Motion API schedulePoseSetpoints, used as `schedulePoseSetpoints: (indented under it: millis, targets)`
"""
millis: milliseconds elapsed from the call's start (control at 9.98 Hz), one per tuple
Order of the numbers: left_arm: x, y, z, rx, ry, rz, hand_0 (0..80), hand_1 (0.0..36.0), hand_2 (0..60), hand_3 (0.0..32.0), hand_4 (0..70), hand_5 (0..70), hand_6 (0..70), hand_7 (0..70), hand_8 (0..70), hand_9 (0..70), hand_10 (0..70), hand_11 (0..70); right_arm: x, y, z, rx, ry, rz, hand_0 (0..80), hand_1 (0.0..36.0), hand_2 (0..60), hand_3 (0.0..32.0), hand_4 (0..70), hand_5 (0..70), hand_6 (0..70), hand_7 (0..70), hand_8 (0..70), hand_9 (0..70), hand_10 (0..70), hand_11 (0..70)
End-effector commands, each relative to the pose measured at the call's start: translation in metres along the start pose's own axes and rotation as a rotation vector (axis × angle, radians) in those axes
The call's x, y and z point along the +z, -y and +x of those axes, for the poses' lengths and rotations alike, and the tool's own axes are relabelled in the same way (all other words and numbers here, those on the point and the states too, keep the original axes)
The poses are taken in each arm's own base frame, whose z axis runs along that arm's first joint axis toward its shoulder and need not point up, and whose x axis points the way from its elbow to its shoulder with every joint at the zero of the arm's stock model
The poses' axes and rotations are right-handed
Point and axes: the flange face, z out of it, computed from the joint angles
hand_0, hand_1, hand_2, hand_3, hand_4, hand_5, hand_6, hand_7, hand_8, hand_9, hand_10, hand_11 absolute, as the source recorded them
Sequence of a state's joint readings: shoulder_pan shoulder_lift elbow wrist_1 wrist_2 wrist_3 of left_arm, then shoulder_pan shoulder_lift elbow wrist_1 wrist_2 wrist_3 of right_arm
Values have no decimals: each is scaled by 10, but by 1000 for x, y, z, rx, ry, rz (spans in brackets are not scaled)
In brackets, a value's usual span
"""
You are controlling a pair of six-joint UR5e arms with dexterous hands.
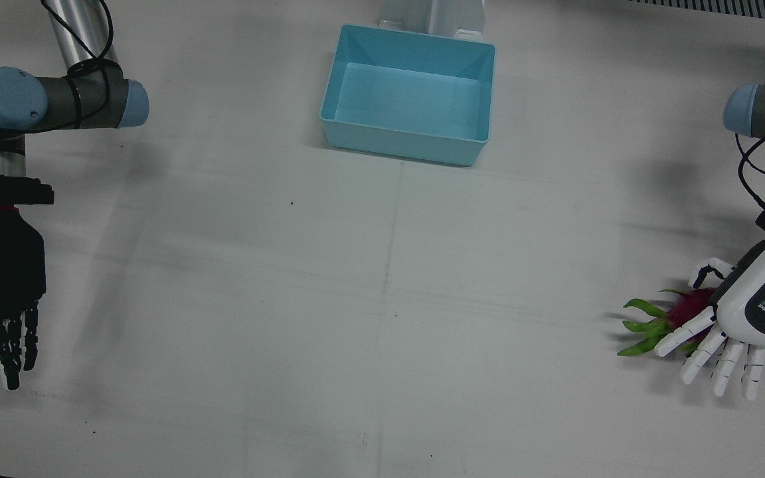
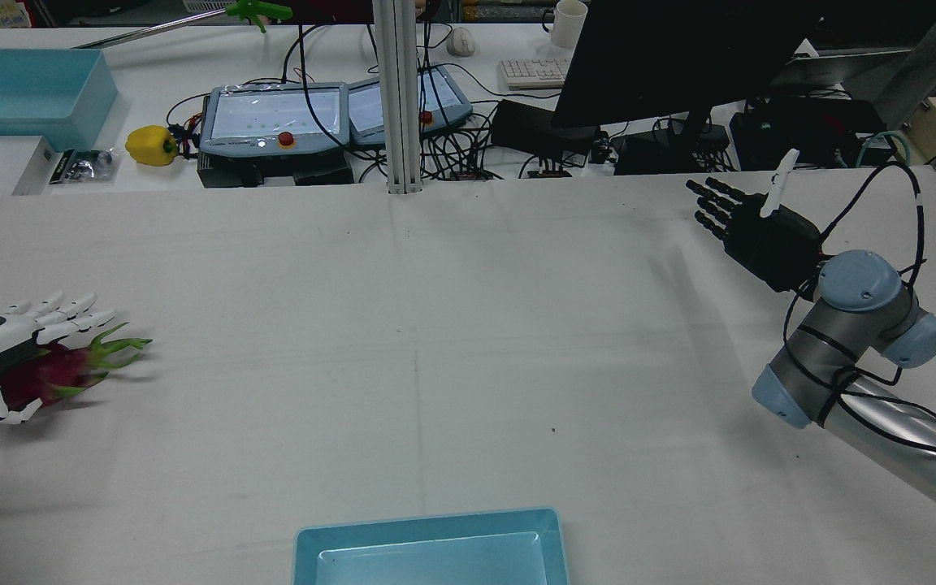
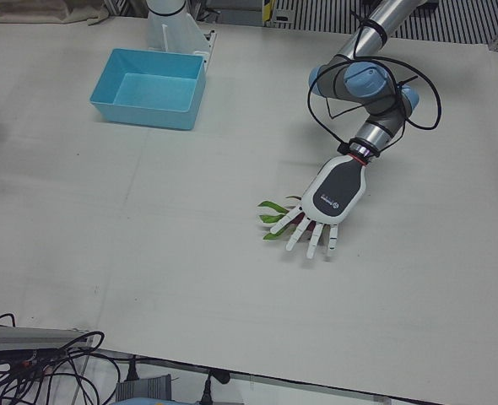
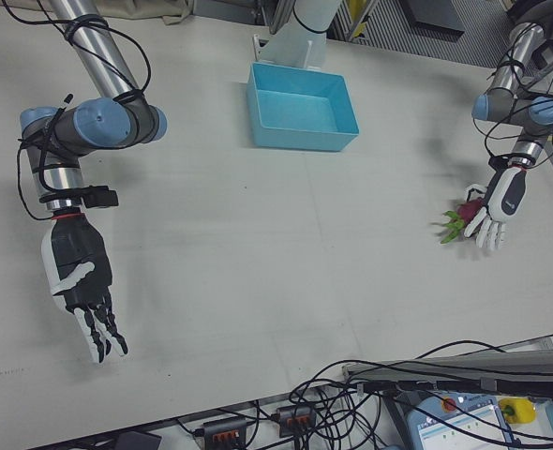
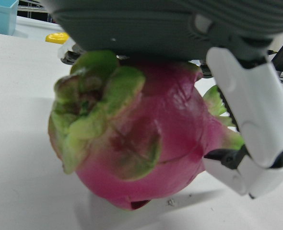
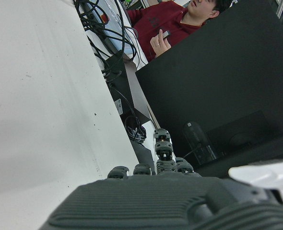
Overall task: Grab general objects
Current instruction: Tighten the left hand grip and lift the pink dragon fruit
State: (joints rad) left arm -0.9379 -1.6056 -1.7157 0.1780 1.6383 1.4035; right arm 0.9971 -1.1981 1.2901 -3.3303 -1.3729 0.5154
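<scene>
A magenta dragon fruit (image 1: 686, 307) with green scales lies on the white table near the left arm's side. My white left hand (image 1: 748, 312) hovers palm-down right over it, fingers stretched out straight past the fruit and thumb curled beside it, not closed. The left hand view shows the dragon fruit (image 5: 146, 143) resting on the table under the palm (image 5: 180, 24), thumb at its right. The same hand (image 3: 329, 198) covers most of the fruit (image 3: 274, 215) in the left-front view. My black right hand (image 1: 0, 279) hangs open far off on the other side, holding nothing.
A light blue bin (image 1: 409, 143) stands at the robot's edge of the table, between the arms. Beyond the far edge are control pendants (image 2: 273, 118), a monitor (image 2: 663, 57), cables and a yellow pepper (image 2: 151, 146). A seated person (image 6: 170, 24) shows in the right hand view.
</scene>
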Motion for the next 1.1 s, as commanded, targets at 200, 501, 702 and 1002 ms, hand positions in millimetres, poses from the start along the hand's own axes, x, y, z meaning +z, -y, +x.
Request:
schedulePoseSetpoints:
  millis: [200,501,702,1002]
  targets:
    - [-4,5,4,30,-22,42,800,360,600,30,210,286,103,416,171,103,428,637,0,0,0,0,0,0,0,0,0,0,0,0,0,0,0,0,0,0]
    - [-4,7,5,32,-31,54,800,360,600,0,700,700,545,700,597,655,700,700,0,0,0,0,0,0,0,0,0,0,0,0,0,0,0,0,0,0]
    - [-4,9,7,31,-46,68,797,360,600,0,700,700,667,700,700,700,700,700,0,0,0,0,0,0,0,0,0,0,0,0,0,0,0,0,0,0]
    - [-31,5,29,16,-90,53,800,360,600,0,700,591,580,700,652,700,700,700,0,0,0,0,-1,1,0,0,0,0,0,0,0,0,0,0,0,0]
